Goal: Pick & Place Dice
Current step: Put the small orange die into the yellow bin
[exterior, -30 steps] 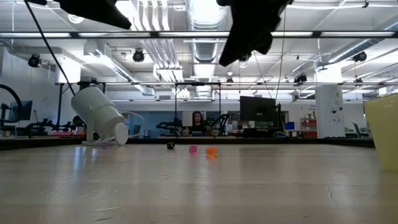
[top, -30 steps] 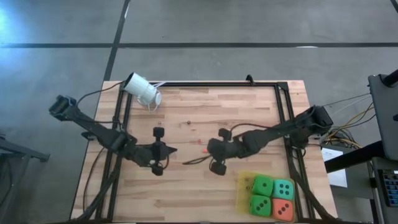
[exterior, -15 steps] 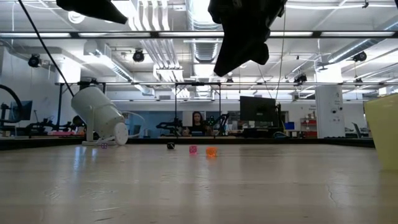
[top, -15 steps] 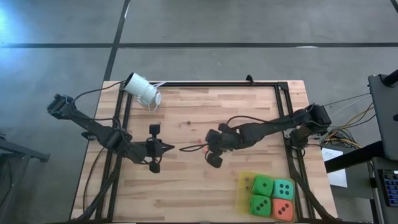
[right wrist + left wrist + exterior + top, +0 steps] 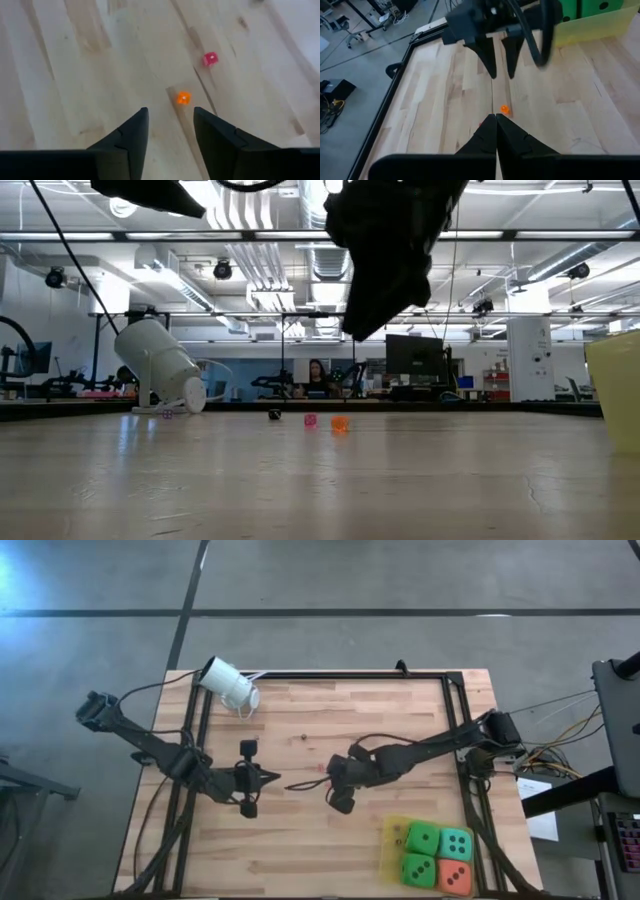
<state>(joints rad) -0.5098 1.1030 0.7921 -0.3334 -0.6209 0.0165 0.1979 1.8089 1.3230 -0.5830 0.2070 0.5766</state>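
Four dice sit in a yellow tray [image 5: 392, 840] at the table's near right corner: two green [image 5: 422, 838] [image 5: 417, 870], one teal [image 5: 456, 843], one orange-red [image 5: 455, 878]. No gripper touches them. My left gripper [image 5: 277, 780] hovers shut over the table's middle, pointing right; its own view shows it [image 5: 496, 120] closed. My right gripper [image 5: 338, 779] faces it from the right, open [image 5: 170, 117], and hangs above the table [image 5: 358, 330]. A tiny orange speck [image 5: 183, 97] lies just ahead of its fingers, a pink one [image 5: 210, 59] beyond.
A white cylinder [image 5: 228, 683] lies tipped at the far left corner [image 5: 160, 365]. A black frame [image 5: 455, 710] borders the wooden top. Bare wood lies between the grippers and the tray. The tray's yellow wall [image 5: 615, 390] stands at the right. A person sits far behind the table.
My right gripper has moved toward the table's left, closer to the left gripper's tip, and has come a little lower. It has opened. The dice have not moved.
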